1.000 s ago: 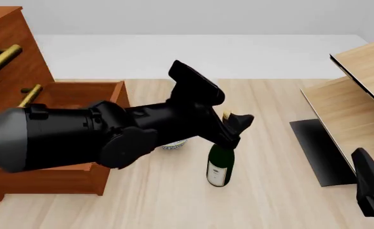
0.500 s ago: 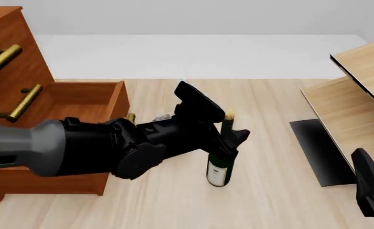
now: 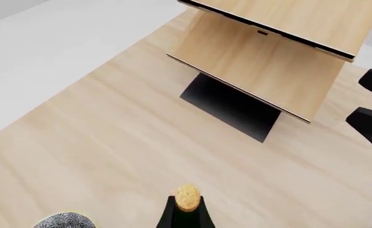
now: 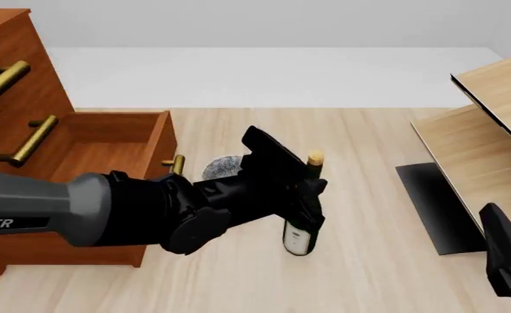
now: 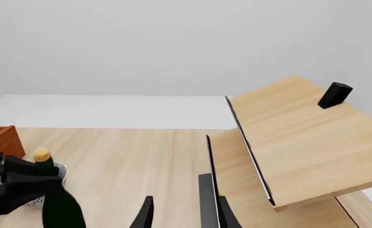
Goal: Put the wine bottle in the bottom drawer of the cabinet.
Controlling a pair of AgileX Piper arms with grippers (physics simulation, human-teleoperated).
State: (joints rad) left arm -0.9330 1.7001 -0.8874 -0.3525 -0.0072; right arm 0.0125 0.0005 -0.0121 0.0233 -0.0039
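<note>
Front view showed the left gripper point(image 4: 312, 195) clamped around the neck of the wine bottle point(image 4: 301, 236), which stood upright on the table point(image 4: 369, 274), its white label unreadable. "PER" was printed on the grey arm. Behind lay a speckled bowl point(image 4: 220, 167); the bottom drawer point(image 4: 107, 140) of the cabinet point(image 4: 12, 78) stood open nearby. The right gripper point(image 5: 179, 216) hung spread beside the pale shelf unit point(image 4: 490, 130).

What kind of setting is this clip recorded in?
A simulated tabletop workspace, rendered rather than real: a light wood table against blank grey surroundings, with a reddish-brown cabinet, a pale shelf unit and a wine bottle staged on it.
</note>
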